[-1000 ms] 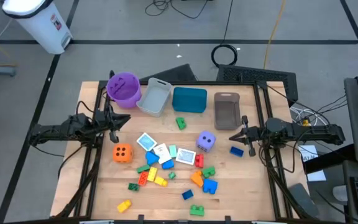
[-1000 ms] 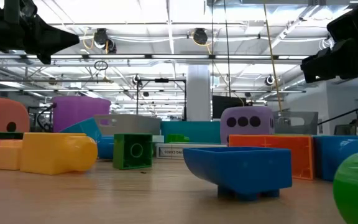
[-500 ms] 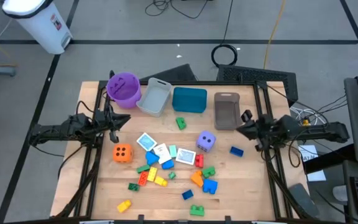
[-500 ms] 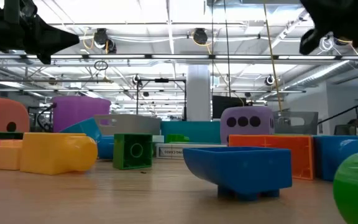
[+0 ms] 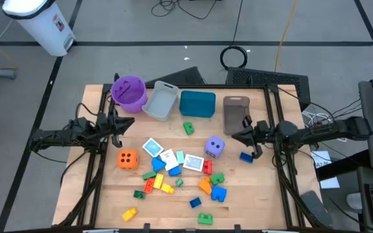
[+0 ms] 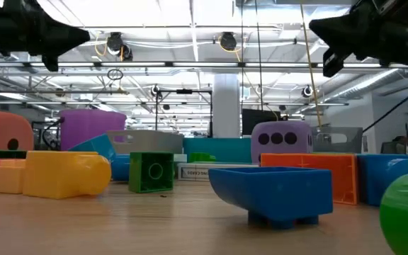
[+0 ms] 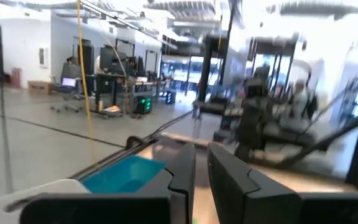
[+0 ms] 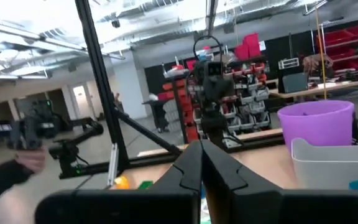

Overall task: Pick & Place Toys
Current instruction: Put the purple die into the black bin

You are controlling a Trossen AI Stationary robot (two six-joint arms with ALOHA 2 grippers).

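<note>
The toys lie loose on the wooden table (image 5: 109,194). Among them are an orange die (image 5: 127,158), a purple die (image 5: 214,147), flat cards (image 5: 168,156), coloured bricks (image 5: 164,181) and several blue bricks (image 5: 246,156). My left gripper (image 5: 131,123) hangs slightly open above the table's left side, pointing toward the middle, with nothing in it. My right gripper (image 5: 234,136) hangs shut above the right side, in front of the brown bin (image 5: 236,114) and beside a blue brick. Its fingers (image 8: 191,165) lie together and hold nothing. The left fingers (image 7: 225,174) stand nearly together.
Along the far edge stand a purple bucket (image 5: 129,90), a grey bin (image 5: 160,100), a teal bin (image 5: 197,104) and the brown bin. A green brick (image 5: 188,128) lies just in front of the teal bin. Dark frame rails (image 5: 283,181) run down both table sides.
My right gripper has risen and turned somewhat, and points about level. It has also reached toward the table's middle, staying shut. My left gripper's tip has tipped up slightly. No toy has moved.
</note>
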